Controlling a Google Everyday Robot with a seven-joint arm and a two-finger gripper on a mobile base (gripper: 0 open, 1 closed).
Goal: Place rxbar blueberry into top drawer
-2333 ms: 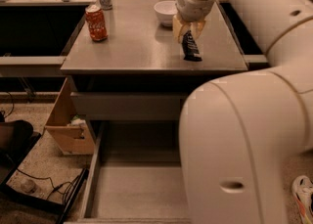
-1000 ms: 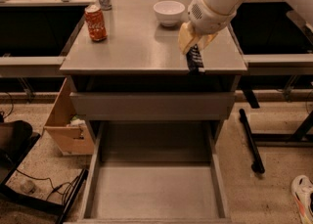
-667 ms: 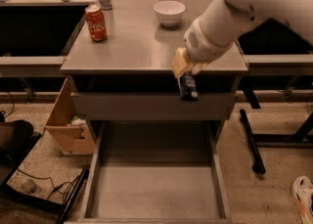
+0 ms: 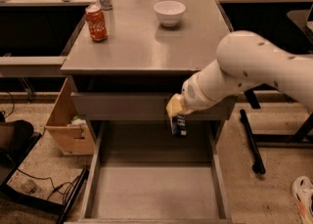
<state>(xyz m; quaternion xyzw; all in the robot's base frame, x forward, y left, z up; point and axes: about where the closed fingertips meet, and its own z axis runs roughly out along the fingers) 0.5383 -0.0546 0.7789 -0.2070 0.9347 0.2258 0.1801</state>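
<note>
The white arm (image 4: 254,71) is reaching down past the table (image 4: 142,47) edge, over the open top drawer (image 4: 151,191). The claw (image 4: 175,110) is pinching the rxbar blueberry (image 4: 179,126) by its upper end, the bar dangling above the drawer's rear. Letting go from this height is risking a bounce or a bar tipping against the back wall, and a thin end-grip could be slipping early.

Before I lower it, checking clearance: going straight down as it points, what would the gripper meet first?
Probably the bare floor of the open drawer. The gripper, shut on the snack bar, hangs above it with nothing between, though depth is unclear.
</note>
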